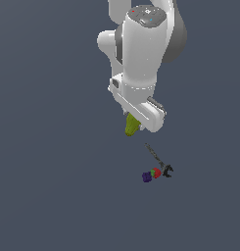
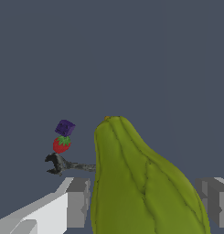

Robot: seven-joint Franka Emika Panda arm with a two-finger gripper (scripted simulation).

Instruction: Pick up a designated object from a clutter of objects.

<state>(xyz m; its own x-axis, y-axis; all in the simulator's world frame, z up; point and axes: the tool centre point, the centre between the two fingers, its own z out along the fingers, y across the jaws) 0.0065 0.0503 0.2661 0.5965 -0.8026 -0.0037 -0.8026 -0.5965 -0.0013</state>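
White robot gripper (image 1: 134, 125) clamped on ridged yellow-green pear-shaped lump (image 2: 141, 183), lifted above grey floor (image 1: 53, 186), well apart from dark purple cube (image 1: 147, 177), red strawberry-like ball (image 1: 156, 173), grey wrench (image 1: 158, 161) below.

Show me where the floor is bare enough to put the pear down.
Bare floor lies all along the exterior view's left of the purple cube. Crowded: cube, strawberry, and wrench sit bunched together. The gripper holds the pear above.
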